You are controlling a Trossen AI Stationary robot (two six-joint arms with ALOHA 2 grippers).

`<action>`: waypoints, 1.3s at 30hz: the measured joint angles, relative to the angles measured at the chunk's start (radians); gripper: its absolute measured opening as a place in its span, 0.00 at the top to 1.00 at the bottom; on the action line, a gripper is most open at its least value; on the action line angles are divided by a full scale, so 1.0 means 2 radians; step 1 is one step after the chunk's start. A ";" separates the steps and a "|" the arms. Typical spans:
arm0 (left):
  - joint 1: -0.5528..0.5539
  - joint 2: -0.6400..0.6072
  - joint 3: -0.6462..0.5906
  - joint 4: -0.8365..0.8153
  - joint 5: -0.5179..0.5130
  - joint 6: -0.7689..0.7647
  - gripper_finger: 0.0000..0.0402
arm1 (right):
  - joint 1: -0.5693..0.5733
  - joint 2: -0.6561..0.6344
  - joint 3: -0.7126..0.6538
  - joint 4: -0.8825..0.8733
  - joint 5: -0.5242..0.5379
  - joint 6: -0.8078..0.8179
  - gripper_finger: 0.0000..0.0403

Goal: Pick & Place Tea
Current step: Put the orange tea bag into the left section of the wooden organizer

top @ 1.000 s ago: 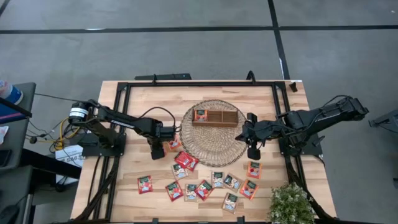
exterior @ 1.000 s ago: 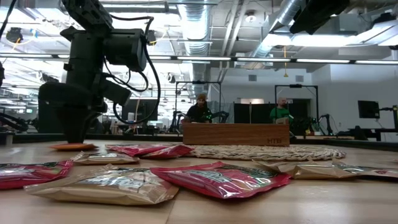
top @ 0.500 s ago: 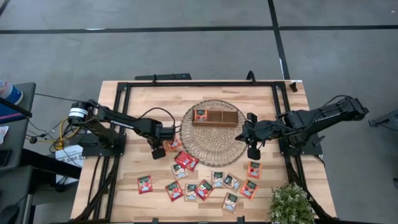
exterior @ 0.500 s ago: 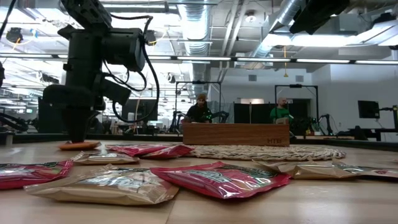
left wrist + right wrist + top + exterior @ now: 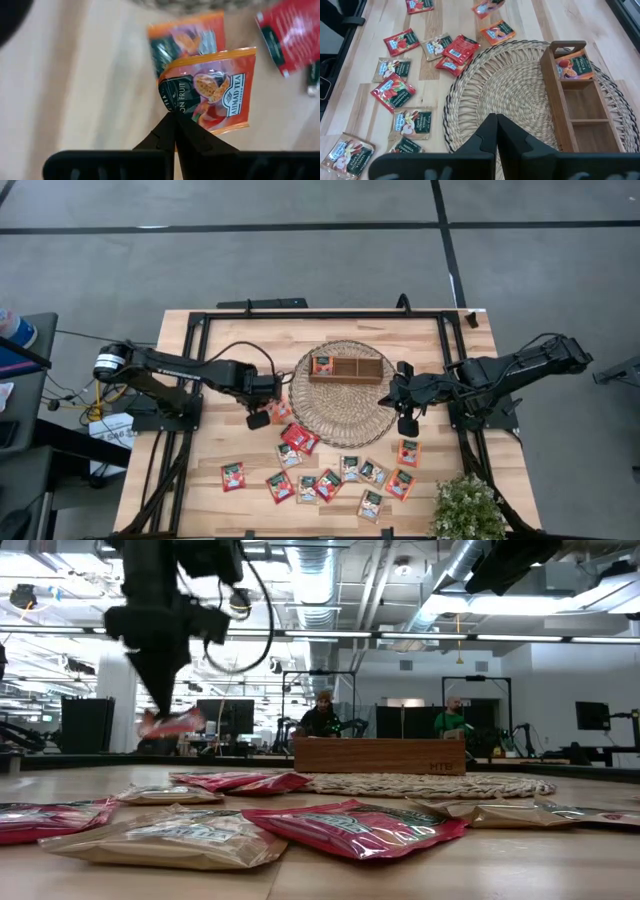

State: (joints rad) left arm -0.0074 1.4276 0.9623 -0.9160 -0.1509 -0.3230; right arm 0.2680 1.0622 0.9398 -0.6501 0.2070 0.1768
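Orange foil tea sachet [image 5: 212, 95], light and floppy, hangs pinched at one corner in the closed left gripper [image 5: 173, 131] above the wooden bench [image 5: 220, 345].

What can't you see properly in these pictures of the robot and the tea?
- Lifted orange sachet: blurred by motion in the low view; the left gripper, shut on it, covers one corner in the left wrist view.
- Sachet labels: too small to read in the high view.
- Wooden tray: its near wall hides the inside in the low view.
- Right gripper: only a dark shape, cut off by the top edge, in the low view.
- Plant: cut off by the high view's bottom edge.
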 joint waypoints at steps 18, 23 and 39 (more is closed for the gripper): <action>0.042 0.017 0.172 0.071 -0.206 0.219 1.00 | 0.000 0.000 0.000 0.000 0.001 0.000 1.00; 0.072 0.076 0.212 0.081 -0.201 0.268 1.00 | 0.000 0.000 0.000 0.000 0.001 0.000 1.00; 0.079 0.221 0.284 0.145 -0.180 0.350 1.00 | 0.000 0.000 0.000 -0.006 0.001 -0.001 1.00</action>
State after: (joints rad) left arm 0.1508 1.8693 1.5295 -0.6266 -0.5110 0.3771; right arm 0.2680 1.0618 0.9398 -0.6615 0.2081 0.1753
